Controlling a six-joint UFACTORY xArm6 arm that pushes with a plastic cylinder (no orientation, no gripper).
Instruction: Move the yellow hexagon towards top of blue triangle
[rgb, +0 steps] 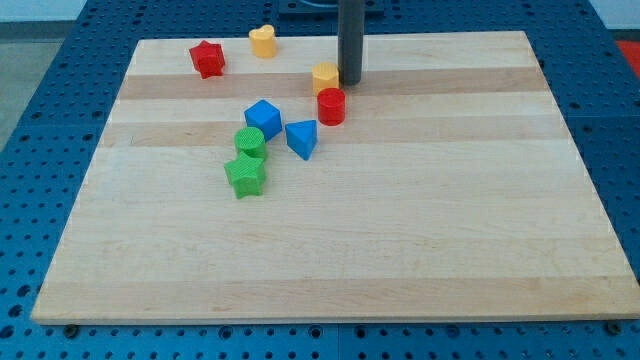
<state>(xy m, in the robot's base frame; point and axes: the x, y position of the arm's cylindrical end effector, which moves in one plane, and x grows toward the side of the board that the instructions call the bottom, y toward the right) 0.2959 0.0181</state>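
Yellow hexagon (325, 77) sitting just above red cylinder (331, 105), up-right of blue triangle (301, 138). My tip (350, 82) touching its right side. No hand here. Best nudging left gently, avoiding cylinder.

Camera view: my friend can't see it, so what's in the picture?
My tip touches the right side of the yellow hexagon, with a red cylinder below it and the blue triangle lower left, all on a wooden board.
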